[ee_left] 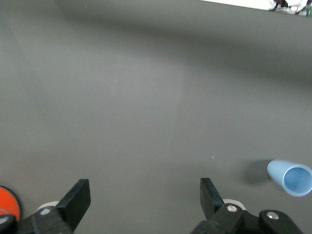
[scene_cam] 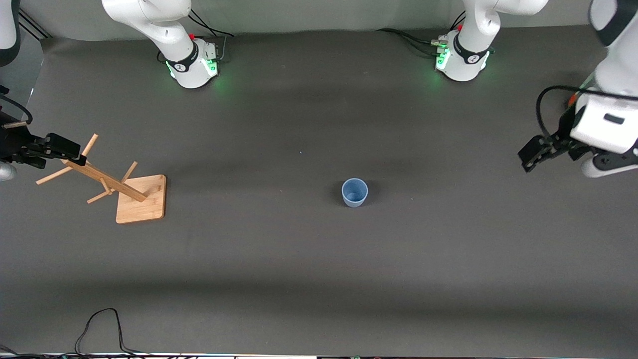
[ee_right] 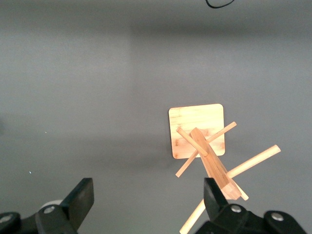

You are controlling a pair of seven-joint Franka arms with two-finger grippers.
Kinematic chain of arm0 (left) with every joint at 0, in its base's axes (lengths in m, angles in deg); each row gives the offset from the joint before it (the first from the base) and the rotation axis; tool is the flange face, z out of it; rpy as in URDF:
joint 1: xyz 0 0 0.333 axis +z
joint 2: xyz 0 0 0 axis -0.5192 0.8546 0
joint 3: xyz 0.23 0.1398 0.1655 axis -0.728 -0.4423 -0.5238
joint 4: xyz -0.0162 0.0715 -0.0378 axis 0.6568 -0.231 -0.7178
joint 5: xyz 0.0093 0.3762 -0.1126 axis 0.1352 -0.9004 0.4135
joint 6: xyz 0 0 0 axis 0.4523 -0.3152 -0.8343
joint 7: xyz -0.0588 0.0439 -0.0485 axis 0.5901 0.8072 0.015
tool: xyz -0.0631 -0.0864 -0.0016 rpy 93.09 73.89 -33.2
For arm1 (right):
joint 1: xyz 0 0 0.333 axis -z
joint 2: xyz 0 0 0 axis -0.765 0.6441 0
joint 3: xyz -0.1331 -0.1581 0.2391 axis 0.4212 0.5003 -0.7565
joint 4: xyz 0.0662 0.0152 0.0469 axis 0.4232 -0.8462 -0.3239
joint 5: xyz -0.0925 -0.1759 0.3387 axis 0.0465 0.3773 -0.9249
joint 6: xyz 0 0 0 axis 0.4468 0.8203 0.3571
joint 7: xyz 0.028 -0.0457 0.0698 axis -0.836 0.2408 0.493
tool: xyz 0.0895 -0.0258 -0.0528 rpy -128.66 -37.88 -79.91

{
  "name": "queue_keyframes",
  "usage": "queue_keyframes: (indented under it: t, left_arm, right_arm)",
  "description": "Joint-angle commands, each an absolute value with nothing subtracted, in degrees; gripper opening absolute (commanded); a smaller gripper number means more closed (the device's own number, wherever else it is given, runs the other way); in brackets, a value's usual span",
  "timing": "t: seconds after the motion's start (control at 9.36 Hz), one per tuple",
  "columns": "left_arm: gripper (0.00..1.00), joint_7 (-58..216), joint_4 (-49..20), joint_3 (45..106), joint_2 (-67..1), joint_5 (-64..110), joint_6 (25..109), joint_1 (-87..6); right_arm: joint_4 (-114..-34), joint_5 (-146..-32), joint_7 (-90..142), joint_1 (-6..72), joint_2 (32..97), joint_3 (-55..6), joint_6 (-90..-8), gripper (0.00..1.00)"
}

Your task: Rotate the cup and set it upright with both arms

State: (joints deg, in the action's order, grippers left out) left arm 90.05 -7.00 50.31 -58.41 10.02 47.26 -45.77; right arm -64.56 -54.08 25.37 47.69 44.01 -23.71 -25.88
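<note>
The small pale blue cup (scene_cam: 354, 192) stands upright on the dark table mat, its open rim up, near the middle of the table. It also shows in the left wrist view (ee_left: 290, 177), apart from the fingers. My left gripper (scene_cam: 531, 154) hangs open and empty over the left arm's end of the table, well away from the cup; its own view shows bare mat between the fingertips (ee_left: 145, 190). My right gripper (scene_cam: 60, 148) is open and empty over the top of a wooden rack; its own view shows mat between the fingertips (ee_right: 147, 189).
A wooden peg rack (scene_cam: 104, 178) on a square base (scene_cam: 144, 202) stands toward the right arm's end of the table; it also shows in the right wrist view (ee_right: 207, 156). A black cable (scene_cam: 99, 324) loops at the table edge nearest the front camera.
</note>
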Motion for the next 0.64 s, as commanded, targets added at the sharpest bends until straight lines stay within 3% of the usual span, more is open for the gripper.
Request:
queue_keyframes:
  t: [0.0, 0.53]
  left_arm:
    - [1.00, 85.65, -10.05, 57.06, -60.78, 11.55, 46.98, -36.74]
    - [1.00, 85.73, -9.51, 57.60, -59.54, 11.72, 45.84, -33.83]
  right_arm:
    - [-66.12, -53.57, 24.83, 47.44, 42.42, -23.62, -25.85, 1.00]
    - [-65.86, -53.48, 24.65, 47.44, 42.86, -23.71, -25.94, 1.00]
